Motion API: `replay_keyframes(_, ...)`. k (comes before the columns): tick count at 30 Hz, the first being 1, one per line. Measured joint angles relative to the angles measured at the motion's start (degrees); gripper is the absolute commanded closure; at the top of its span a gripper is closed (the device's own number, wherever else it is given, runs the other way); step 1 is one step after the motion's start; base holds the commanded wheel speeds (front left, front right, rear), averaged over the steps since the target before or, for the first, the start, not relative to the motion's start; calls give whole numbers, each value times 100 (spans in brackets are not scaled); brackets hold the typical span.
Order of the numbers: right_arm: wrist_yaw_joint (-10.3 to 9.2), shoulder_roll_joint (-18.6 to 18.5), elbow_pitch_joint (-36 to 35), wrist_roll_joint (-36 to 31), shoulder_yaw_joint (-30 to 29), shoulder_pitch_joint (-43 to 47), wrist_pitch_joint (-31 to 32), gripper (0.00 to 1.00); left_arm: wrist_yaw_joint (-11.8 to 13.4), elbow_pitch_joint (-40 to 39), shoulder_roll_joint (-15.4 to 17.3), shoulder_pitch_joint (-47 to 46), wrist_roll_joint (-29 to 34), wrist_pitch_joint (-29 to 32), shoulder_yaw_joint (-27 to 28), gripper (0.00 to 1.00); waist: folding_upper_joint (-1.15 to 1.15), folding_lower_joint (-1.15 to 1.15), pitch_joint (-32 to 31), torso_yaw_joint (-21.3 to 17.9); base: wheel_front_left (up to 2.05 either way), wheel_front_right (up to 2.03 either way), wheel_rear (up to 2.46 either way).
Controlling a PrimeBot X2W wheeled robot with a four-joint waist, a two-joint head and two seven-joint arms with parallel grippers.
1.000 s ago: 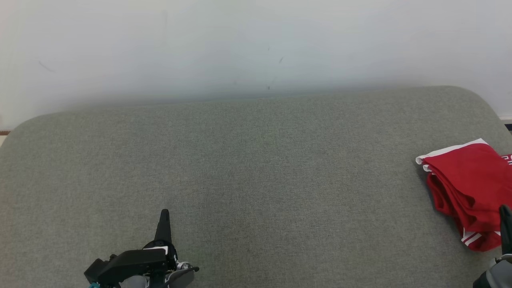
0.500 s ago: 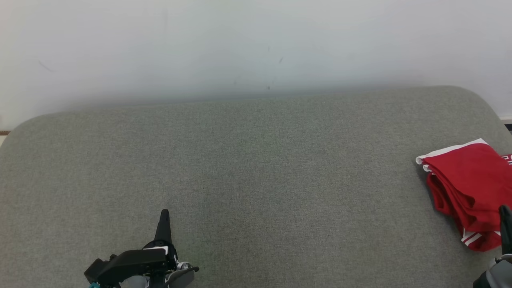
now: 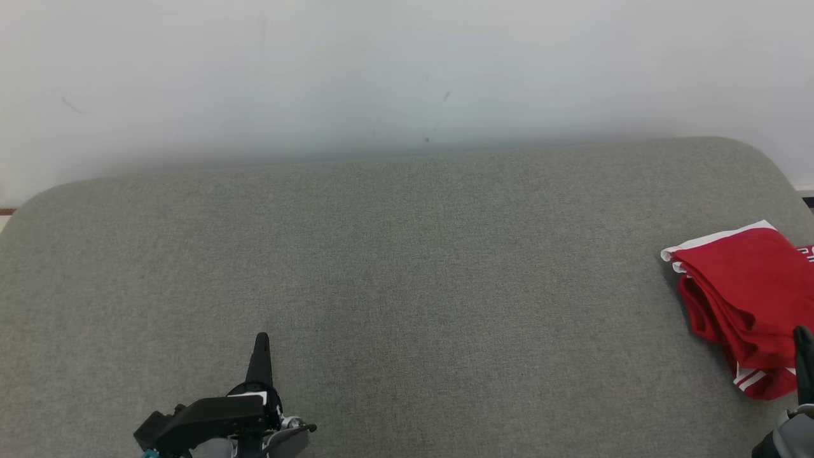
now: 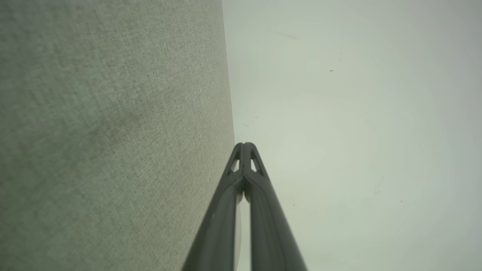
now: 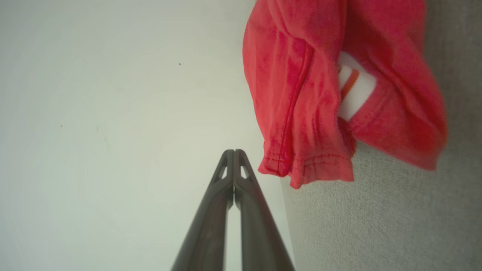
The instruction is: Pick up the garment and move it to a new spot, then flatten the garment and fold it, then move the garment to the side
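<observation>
A red garment (image 3: 747,299) with white trim and stripes lies bunched and folded at the right edge of the grey cushioned surface (image 3: 407,273). In the right wrist view the garment (image 5: 320,94) has its hem close beside my fingertips. My right gripper (image 3: 804,337) is shut and empty, its tip just in front of the cloth at the lower right. The right gripper (image 5: 234,152) holds nothing. My left gripper (image 3: 261,340) stands shut and empty near the front edge, lower left, far from the cloth. Its tips (image 4: 244,145) meet in the left wrist view.
A pale wall (image 3: 407,70) rises behind the cushion's far edge. The grey fabric stretches wide between the two grippers. The cushion's rounded corners fall away at far left and far right.
</observation>
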Motion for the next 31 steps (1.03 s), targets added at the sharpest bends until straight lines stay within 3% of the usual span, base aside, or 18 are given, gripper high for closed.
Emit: replay_keyframes(31, 0, 1, 0, -7, -4, -1, 0, 100, 0, 0, 0, 0, 0, 0, 0, 100, 0, 0, 0, 0, 0, 0, 0)
